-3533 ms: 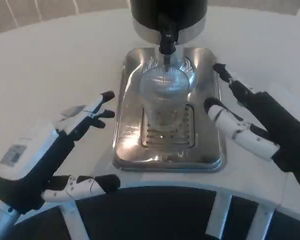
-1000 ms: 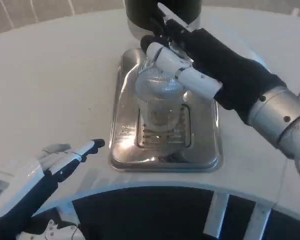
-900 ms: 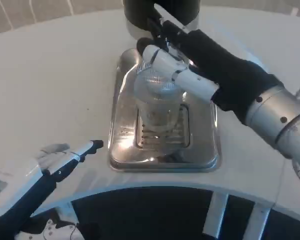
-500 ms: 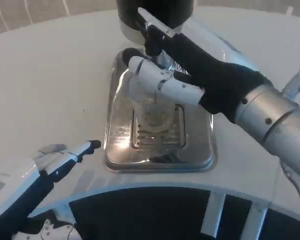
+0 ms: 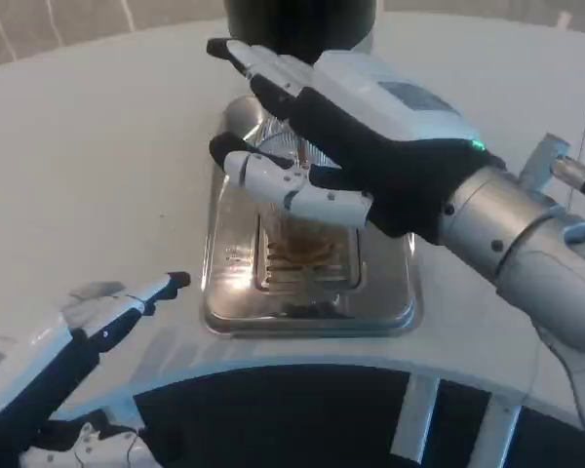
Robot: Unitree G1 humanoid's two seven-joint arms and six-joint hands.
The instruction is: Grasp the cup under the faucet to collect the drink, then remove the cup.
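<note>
The right hand (image 5: 341, 146) is open above the clear cup (image 5: 294, 210) on the drip tray (image 5: 224, 292) below the dispenser (image 5: 297, 19); keep it upright, lift gently. Beside the tray, the left hand (image 5: 97, 322) waits wide.

A: What hides the cup (image 5: 297, 219)?
B: The right hand (image 5: 356, 146), mostly; it is not gripping.
A: The dispenser (image 5: 297, 19)?
B: Cropped at twelve o'clock; left hand (image 5: 78, 336) at seven.

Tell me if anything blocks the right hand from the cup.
Nothing visible does. The right hand is already above the cup on the drip tray, under the dispenser, fingers spread open. They do not grip the cup. The left hand waits well clear.
</note>
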